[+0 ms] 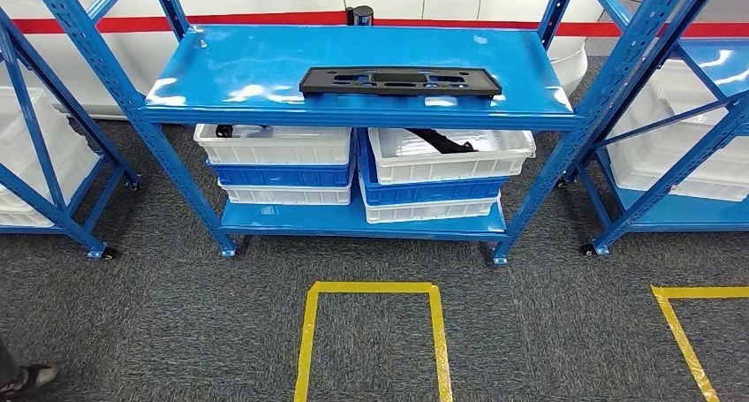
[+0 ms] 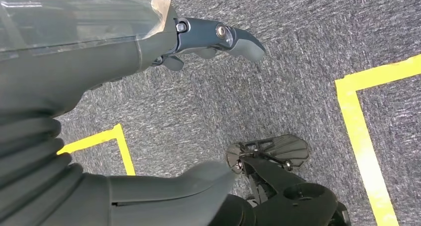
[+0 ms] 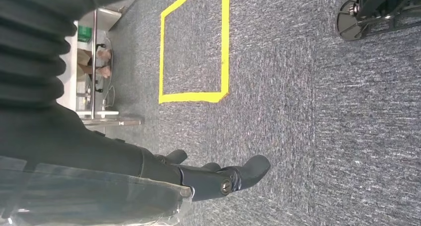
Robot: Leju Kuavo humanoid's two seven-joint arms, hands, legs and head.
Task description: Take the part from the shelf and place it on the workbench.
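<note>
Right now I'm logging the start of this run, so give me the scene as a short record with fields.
part: black flat part, lying on the top shelf of the blue rack, toward its front edge
below: white and blue bins stacked on the lower shelf; a dark item lies in the right top bin
floor: grey carpet with a yellow tape outline in front of the rack
left hand: hangs over the carpet, holds nothing
right hand: hangs over the carpet, holds nothing
task state: part not yet picked

One black part [image 1: 400, 81] on the shelf [image 1: 265, 66]; six stacked crates [image 1: 274, 143] beneath; two yellow tape outlines [image 1: 371, 289] on the carpet.
</note>
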